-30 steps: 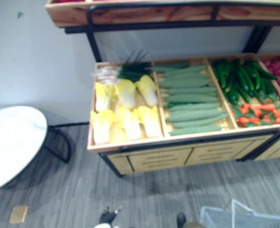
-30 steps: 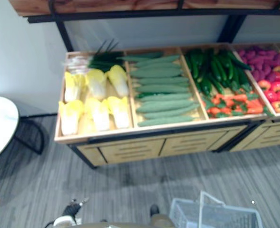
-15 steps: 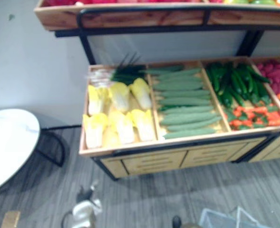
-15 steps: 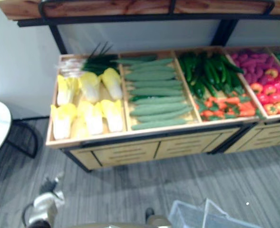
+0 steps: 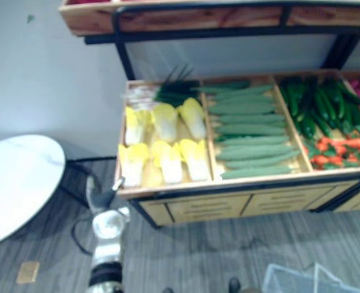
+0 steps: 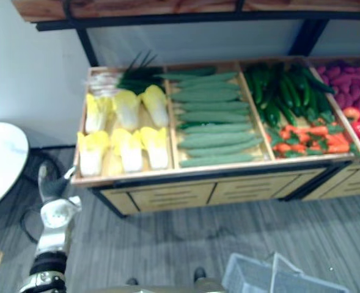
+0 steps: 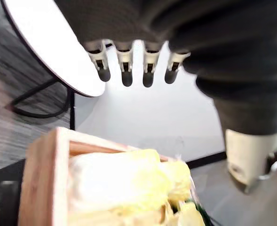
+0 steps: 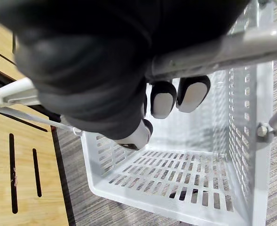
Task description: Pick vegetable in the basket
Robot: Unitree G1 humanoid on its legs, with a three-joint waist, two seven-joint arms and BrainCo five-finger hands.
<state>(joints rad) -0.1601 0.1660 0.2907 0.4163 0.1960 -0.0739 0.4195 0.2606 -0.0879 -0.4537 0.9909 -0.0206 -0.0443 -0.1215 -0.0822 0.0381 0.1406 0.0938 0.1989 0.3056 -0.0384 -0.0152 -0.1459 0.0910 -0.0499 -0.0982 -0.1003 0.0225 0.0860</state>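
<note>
The empty, straight-fingered left hand is hovering beside the yellow cabbages at the near left corner of the stand. The right hand is clutching the handle of the white basket, which is carrying nothing yet.

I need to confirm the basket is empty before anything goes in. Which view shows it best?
The right wrist view: it looks straight into the basket, whose slotted floor is bare, with the right hand curled round its handle. Both eye views catch its top rim at their bottom edge.
</note>
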